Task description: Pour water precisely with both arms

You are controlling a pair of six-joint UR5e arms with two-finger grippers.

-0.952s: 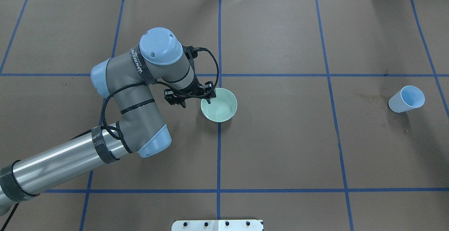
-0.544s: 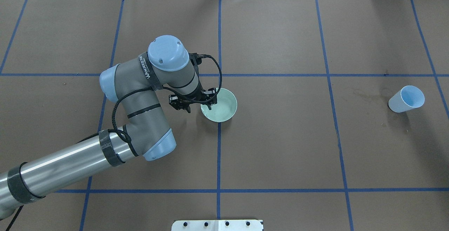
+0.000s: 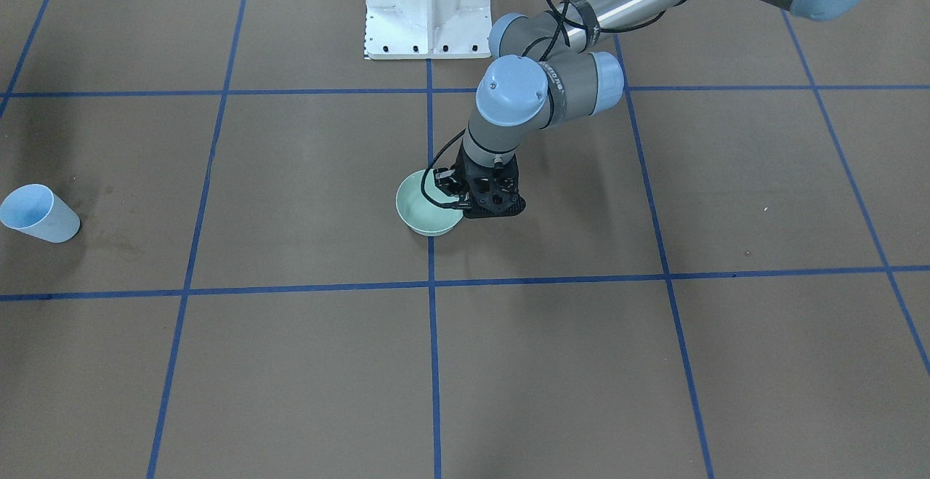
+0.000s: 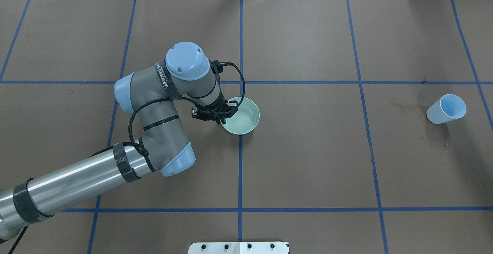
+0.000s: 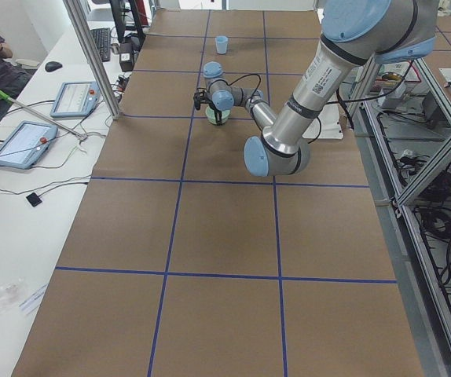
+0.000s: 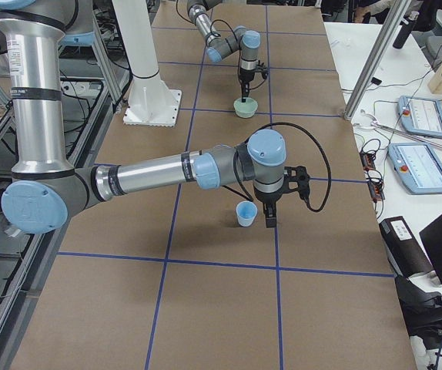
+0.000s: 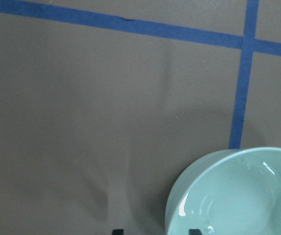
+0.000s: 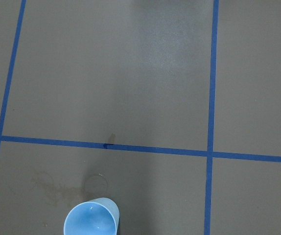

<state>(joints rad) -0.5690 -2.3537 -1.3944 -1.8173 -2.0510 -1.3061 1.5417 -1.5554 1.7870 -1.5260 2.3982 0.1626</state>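
Arms number two. The grey tubular left arm with light blue joint caps (image 4: pixel 154 103) reaches to the middle of the desk. The alike right arm (image 6: pixel 167 171) shows only in the view from the desk's right end. Each arm carries one pair of black fingers.

On the brown paper-covered desk with its blue tape grid (image 4: pixel 308 161) stand one pale green glossy round bowl (image 4: pixel 251 116) and one light blue tapered cup (image 4: pixel 439 114). They are well apart: the bowl sits on the centre tape line and the cup toward the robot's right. One white bolted pedestal (image 3: pixel 427 6) sits at the robot's edge of the desk.

The left fingers (image 7: pixel 194 232) are apart and stand astride the bowl's rim, on the side toward the robot's left. In the left wrist view one tip is inside the bowl and the other outside. Bare desk shows between the outer tip and the bowl's wall, so they are not clamped on it.

The water is hard to make out. A few small white glints (image 7: pixel 209 228) lie low inside the bowl, just beside the inner tip, and a longer streak sits on the far inner wall. I cannot tell whether these are liquid or shine on the glaze. The bottom of the cup shows a pale sheen in the right wrist view, equally unclear.

The right fingers (image 6: pixel 270 218) point down from well above the upright cup, on its side away from the robot. I cannot tell whether they are apart or together.
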